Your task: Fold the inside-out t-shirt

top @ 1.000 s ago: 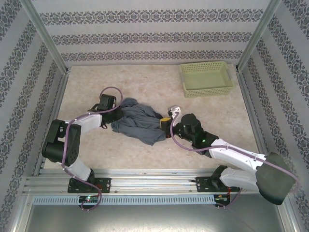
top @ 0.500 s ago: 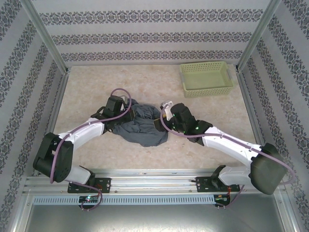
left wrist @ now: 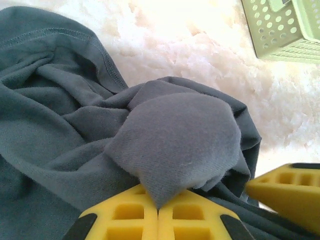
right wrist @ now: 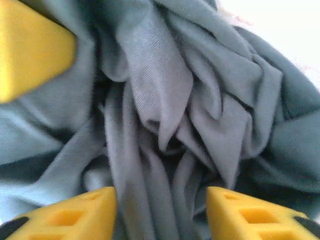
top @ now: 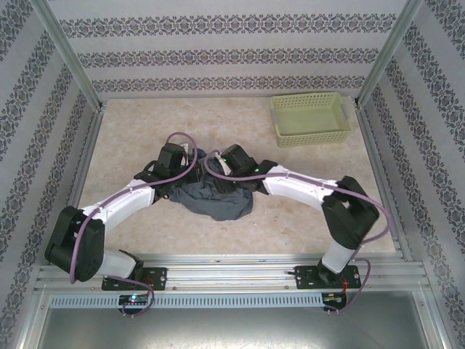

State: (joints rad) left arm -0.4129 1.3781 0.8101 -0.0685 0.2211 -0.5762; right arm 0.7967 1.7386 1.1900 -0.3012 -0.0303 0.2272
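My overhead camera sits high behind the rig, looking down and forward across the whole mottled beige table (top: 305, 218) to the patterned back wall (top: 232, 54). The left wrist camera peers along its yellow fingers (left wrist: 130, 227), very close to the crumpled slate blue-grey cloth t-shirt (left wrist: 50, 125), facing the light green perforated plastic basket (left wrist: 280, 30). My right wrist camera sits closer still over that shirt, which all three views share.

The left end effector (left wrist: 158, 211) has its yellow jaws pressed together on a puckered fold of the inside-out t-shirt (left wrist: 175, 140), crumpled on the pale worktop (left wrist: 200, 45); a light green basket (left wrist: 280, 30) sits upper right
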